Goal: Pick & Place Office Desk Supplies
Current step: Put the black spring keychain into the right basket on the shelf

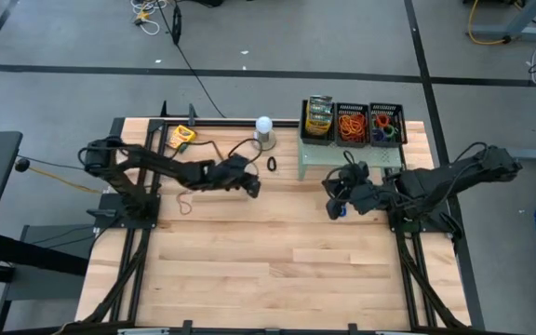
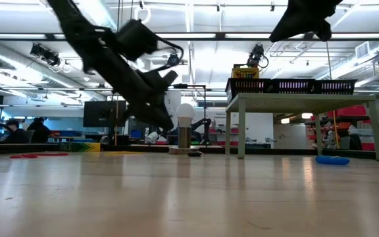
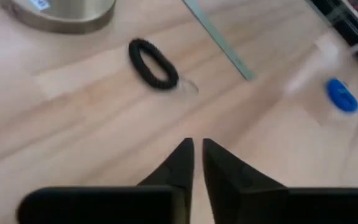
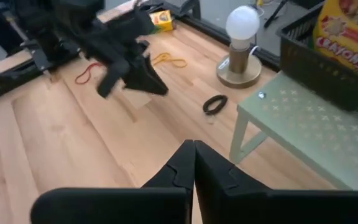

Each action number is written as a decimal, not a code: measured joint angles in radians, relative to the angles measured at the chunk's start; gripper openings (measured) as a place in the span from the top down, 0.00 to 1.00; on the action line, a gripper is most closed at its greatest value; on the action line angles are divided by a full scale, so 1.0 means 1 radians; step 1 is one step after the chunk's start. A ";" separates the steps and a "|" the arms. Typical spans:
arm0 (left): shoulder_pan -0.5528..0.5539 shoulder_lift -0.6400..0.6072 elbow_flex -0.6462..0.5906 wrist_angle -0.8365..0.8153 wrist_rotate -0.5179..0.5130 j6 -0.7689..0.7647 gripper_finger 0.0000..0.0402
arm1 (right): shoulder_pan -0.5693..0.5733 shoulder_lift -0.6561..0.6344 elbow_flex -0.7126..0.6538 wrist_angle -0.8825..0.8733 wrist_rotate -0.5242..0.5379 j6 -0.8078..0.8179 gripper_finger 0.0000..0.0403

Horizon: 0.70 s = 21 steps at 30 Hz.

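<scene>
A black rubber-band loop (image 1: 272, 165) lies flat on the wooden table just ahead of my left gripper (image 1: 250, 185). That gripper's fingertips (image 3: 197, 152) stand almost together, with nothing between them. A blue loop (image 1: 341, 211) lies on the table beside my right gripper (image 1: 334, 207), which hangs shut and empty (image 4: 193, 152) above the table. A red loop (image 1: 186, 202) and a yellow loop (image 4: 169, 60) lie on the left. A crayon box (image 1: 184, 137) lies flat near the far left edge. Three black mesh baskets (image 1: 352, 124) stand on the pale green riser (image 1: 342, 158), one holding crayon boxes (image 4: 347, 37).
A white ball on a metal base (image 1: 264, 128) stands at the far edge between the crayon box and the riser, close to the black loop. The riser's legs (image 2: 241, 128) stand on the far right of the table. The near half of the table (image 1: 277, 270) is bare wood.
</scene>
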<state>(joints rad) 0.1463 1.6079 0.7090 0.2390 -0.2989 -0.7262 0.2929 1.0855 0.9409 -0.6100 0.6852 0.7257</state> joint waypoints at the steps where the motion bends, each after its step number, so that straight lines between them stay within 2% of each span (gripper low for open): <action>1: 0.013 0.027 0.025 0.000 0.001 0.003 0.88 | 0.005 0.000 0.000 0.001 0.011 0.001 0.98; 5: 0.064 0.132 0.142 -0.015 -0.001 0.006 0.77 | 0.013 0.000 0.000 0.012 0.014 0.000 0.99; 10: 0.107 0.261 0.304 -0.186 -0.063 0.002 0.63 | 0.013 0.000 0.000 0.012 0.014 -0.004 0.98; 14: 0.119 0.340 0.394 -0.262 -0.063 -0.006 0.55 | 0.013 0.000 0.000 0.012 0.014 -0.008 0.98; 18: 0.118 0.390 0.442 -0.264 -0.060 -0.008 0.54 | 0.013 0.000 0.000 0.012 0.013 -0.017 0.97; 21: 0.119 0.408 0.451 -0.267 -0.032 -0.013 0.59 | 0.013 0.000 0.000 0.012 0.013 -0.017 0.97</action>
<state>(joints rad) 0.2649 2.0160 1.1600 -0.0282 -0.3307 -0.7392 0.3061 1.0851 0.9409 -0.5983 0.6987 0.7084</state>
